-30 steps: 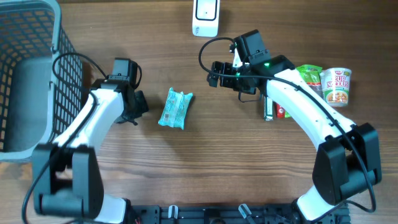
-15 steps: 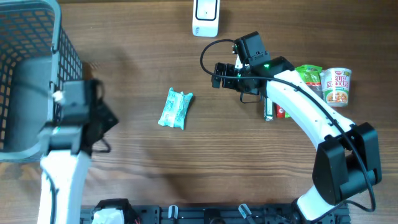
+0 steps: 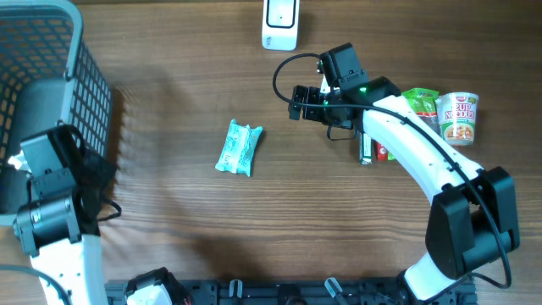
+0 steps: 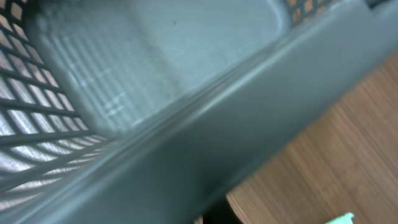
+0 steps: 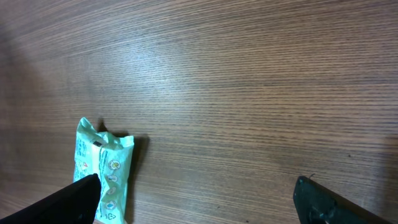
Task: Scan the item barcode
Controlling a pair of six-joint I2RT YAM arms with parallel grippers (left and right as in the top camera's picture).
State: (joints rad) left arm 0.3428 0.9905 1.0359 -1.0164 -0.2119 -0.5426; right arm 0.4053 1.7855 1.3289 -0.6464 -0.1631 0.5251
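The item, a mint-green snack packet (image 3: 239, 147), lies flat on the wooden table left of centre. It also shows at the lower left of the right wrist view as the packet (image 5: 102, 168). My right gripper (image 3: 296, 102) hovers to the packet's upper right, open and holding nothing; in its own view the gripper (image 5: 199, 205) has the left fingertip (image 5: 78, 199) overlapping the packet's edge. My left gripper (image 3: 100, 180) is shut and empty beside the basket, far left of the packet. Its wrist view is blurred and filled by the basket wall (image 4: 186, 155).
A grey mesh basket (image 3: 85, 76) fills the back left corner. A white scanner-like device (image 3: 280, 21) stands at the back edge. A cup of noodles (image 3: 458, 117), a green packet (image 3: 421, 102) and a small red item (image 3: 383, 153) sit by the right arm.
My left arm has swung away from the packet, leftwards and towards the front, ending beside the basket. The right arm and the packet have not moved.
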